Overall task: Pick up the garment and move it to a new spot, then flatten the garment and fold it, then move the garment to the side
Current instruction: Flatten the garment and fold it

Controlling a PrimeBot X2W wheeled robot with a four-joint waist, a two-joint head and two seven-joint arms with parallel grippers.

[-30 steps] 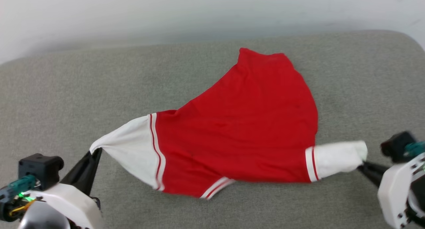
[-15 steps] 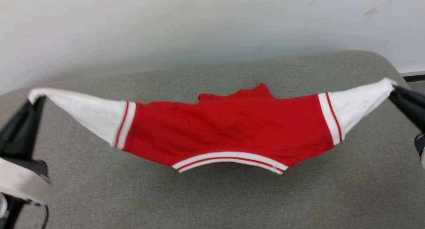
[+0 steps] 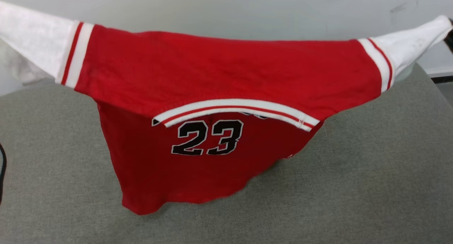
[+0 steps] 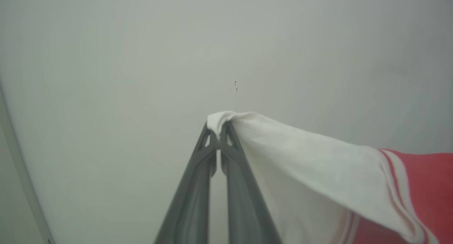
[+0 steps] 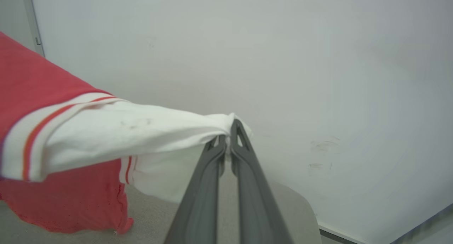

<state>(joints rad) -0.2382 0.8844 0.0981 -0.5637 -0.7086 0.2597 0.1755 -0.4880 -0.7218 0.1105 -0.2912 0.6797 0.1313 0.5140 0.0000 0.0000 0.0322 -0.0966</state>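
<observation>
Head view: I am hoisting the red basketball jersey with white sleeves and black 23 (image 3: 226,70) off the grey fabric cushion (image 3: 371,187) where it lay a second ago. It is hanging mid-scene, ready for carrying. Left wrist view: my left gripper (image 4: 219,130) is pinching one sleeve tip. Right wrist view: my right gripper (image 5: 228,137) is pinching the other.

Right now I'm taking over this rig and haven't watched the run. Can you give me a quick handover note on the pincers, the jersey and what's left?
Pincers: left pincer shut on one white sleeve tip of the garment; right pincer shut on the other sleeve tip.
Where: garment held up, stretched between both pincers above the grey cushion, number 23 showing. Whether the lower hem touches the cushion is unclear.
Done: pick-up.
Left: set it down at a new spot, flatten, fold, move it aside.
</observation>
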